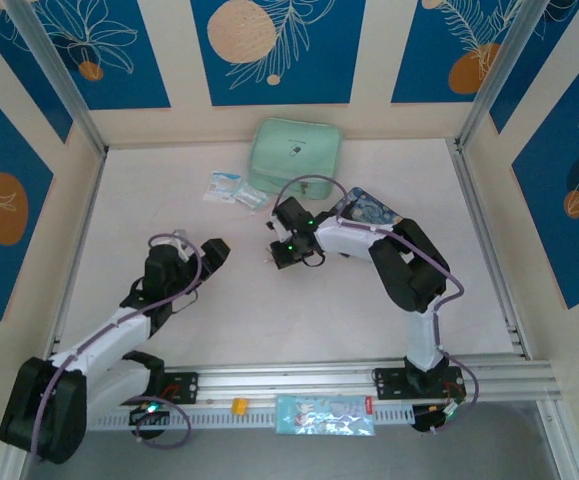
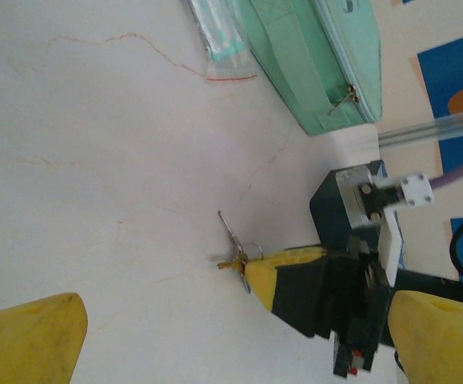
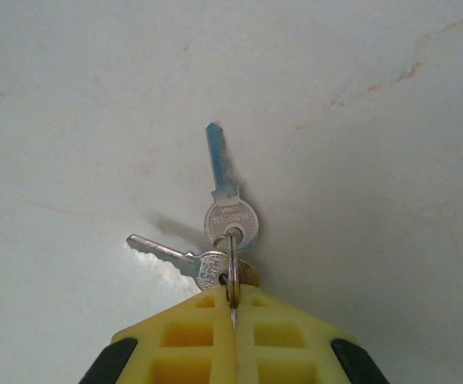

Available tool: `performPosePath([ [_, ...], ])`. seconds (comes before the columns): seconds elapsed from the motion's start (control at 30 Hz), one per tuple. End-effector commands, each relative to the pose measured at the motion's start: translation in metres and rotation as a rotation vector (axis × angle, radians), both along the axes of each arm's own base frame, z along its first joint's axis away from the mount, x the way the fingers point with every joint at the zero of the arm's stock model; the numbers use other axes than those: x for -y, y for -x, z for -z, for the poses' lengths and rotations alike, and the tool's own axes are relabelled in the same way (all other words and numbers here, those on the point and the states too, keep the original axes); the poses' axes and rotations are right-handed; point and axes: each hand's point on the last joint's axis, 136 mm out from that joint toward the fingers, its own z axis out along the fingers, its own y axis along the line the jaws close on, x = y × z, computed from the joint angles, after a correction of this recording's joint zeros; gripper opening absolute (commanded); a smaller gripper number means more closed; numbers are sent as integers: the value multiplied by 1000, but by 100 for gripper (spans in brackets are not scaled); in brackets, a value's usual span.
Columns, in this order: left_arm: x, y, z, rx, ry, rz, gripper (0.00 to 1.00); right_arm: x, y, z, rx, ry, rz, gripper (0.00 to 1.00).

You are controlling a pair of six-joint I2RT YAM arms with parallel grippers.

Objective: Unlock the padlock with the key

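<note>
In the top view, the left gripper (image 1: 194,247) sits left of centre with its jaws spread and nothing between them. The right gripper (image 1: 277,257) is low over the table (image 1: 169,190) at mid-frame.

In the left wrist view, the key (image 2: 231,235) lies on the table at lower centre, one of a small bunch. A yellow finger of the right gripper meets it from the right. Our own yellow fingers (image 2: 31,340) stand wide at the bottom corners.

In the right wrist view, the fingers are clenched on the ring (image 3: 233,272) at bottom centre. Two silvery keys fan out from it, flat on the table.

We judge the bunch to be light, stiff, thin and slick. Held by the ring alone, the keys would probably swing freely. Pinching one key's flat head looks the better hold for steering its blade.
</note>
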Motion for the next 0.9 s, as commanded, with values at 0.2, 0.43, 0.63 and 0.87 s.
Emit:
performPosePath([
  [0.2,42,-17,-1,-1,99,-16,95,-7,9,-23,-10,-127,-57,0],
  [0.43,60,-22,19,-43,137,-66,90,-10,12,-29,-38,-184,-13,0],
  [0.63,69,-29,22,-42,135,-132,91,-15,16,-38,-66,-249,22,0],
  [0.87,80,-38,24,-51,231,-152,91,-18,22,-56,-70,-316,26,0],
])
